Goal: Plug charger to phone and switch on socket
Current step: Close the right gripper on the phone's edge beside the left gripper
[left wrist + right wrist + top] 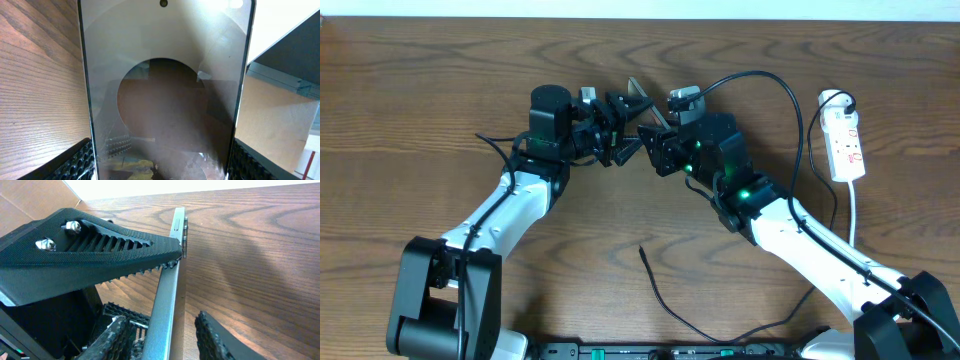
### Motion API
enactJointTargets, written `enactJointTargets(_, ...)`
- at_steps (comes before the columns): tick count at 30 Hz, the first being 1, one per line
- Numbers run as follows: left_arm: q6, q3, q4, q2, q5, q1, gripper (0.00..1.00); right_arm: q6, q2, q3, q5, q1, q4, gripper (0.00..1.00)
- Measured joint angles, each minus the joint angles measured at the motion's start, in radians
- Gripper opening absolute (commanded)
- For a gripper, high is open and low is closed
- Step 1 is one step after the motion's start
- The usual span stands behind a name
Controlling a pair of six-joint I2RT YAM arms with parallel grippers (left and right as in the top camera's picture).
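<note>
The phone point(645, 108) is held up on edge above the table, between both arms. My left gripper point(628, 126) is shut on the phone point(165, 90), and its ribbed pads point(80, 162) press both long sides. My right gripper point(162, 335) straddles the phone's thin metal edge point(167, 295). Its jaws are apart, with a gap to the right pad point(215, 337). The charger's black cable lies on the table with its plug tip point(642, 248) near the front middle, held by nothing. The socket point(847, 140), a white strip, lies at the far right.
A black plug point(840, 100) sits in the strip's far end, and thin black cable loops around the right arm point(790, 215). The left gripper's finger point(90, 255) fills the upper left of the right wrist view. A cardboard box point(280, 120) shows beyond the phone.
</note>
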Motion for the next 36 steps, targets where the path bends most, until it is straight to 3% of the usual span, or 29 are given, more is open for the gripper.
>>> enactJointTargets(7,0.0,0.0,0.0,0.0,0.0,0.0,0.07,0.0,0.0,0.0,0.0,0.0,0.0,0.31)
enactJointTargets(15,0.0,0.0,0.0,0.0,0.0,0.0,0.07,-0.001,0.0,0.0,0.001,0.0,0.0,0.15)
enactJointTargets(30,-0.003,0.0,-0.005,0.0,0.0,0.0,0.08,-0.024,0.001,0.0,0.033,-0.001,-0.008,0.04)
enactJointTargets(31,-0.003,0.0,-0.005,0.0,-0.001,0.0,0.13,-0.025,0.002,0.0,0.034,-0.001,-0.007,0.03)
enactJointTargets(32,-0.003,0.0,-0.005,0.0,-0.001,0.0,0.29,-0.027,0.002,0.0,0.034,-0.001,-0.007,0.02)
enactJointTargets(34,-0.003,0.0,-0.004,0.0,-0.001,0.0,0.7,-0.027,0.002,0.0,0.034,-0.001,-0.007,0.01)
enactJointTargets(36,-0.002,0.0,-0.004,0.0,-0.001,0.0,0.89,-0.027,0.002,0.0,0.034,-0.001,-0.007,0.01)
